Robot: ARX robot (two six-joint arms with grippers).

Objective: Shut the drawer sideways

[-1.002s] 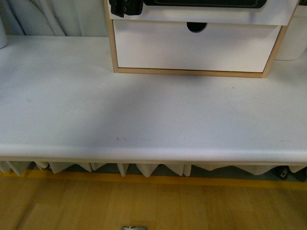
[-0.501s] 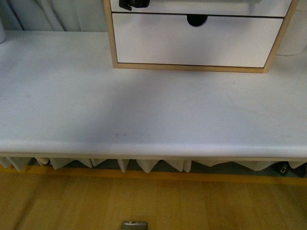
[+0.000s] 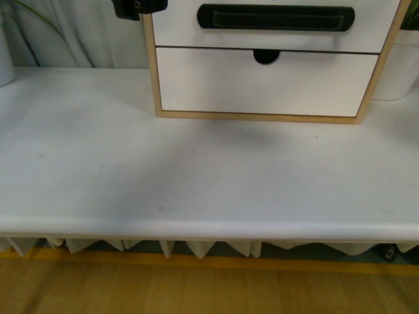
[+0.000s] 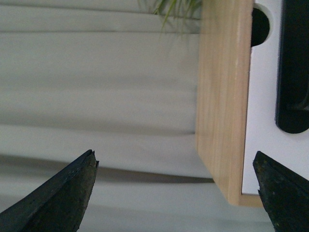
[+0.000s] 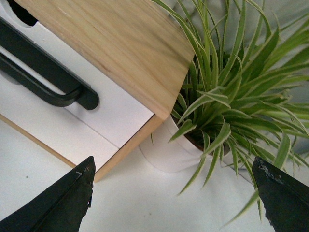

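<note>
Since the drawer [image 3: 275, 38] looks pushed in, level with the wood frame around it, we think the job is almost done. We cannot tell if a thin gap is left. The drawer sits just beside our left claw [image 4: 174, 159], and its black handle [image 3: 275, 17] is a bit further that way.

Our left claw is wide open and holds nothing. The wooden side [image 4: 224, 96] of the cabinet [image 3: 255, 116] stands between its two fingers [image 4: 63, 198], close to one of them. That is our first worry. If we move this claw sideways, that finger could hit the wood. The whole cabinet might then slide on the table [image 3: 196, 163] or turn a little. The finger could also catch on the edge of the wood and get stuck.

Our right claw [image 5: 174, 164] is wide open too, and empty. It hangs over the other end of the cabinet. A plant [image 5: 231, 87] in a white pot [image 5: 166, 150] stands right below it, touching or almost touching the cabinet. If this claw goes down or swings, it could get caught in the long leaves or tip the pot.

Pushing hard on a drawer that is already shut would shove the cabinet into that pot.
</note>
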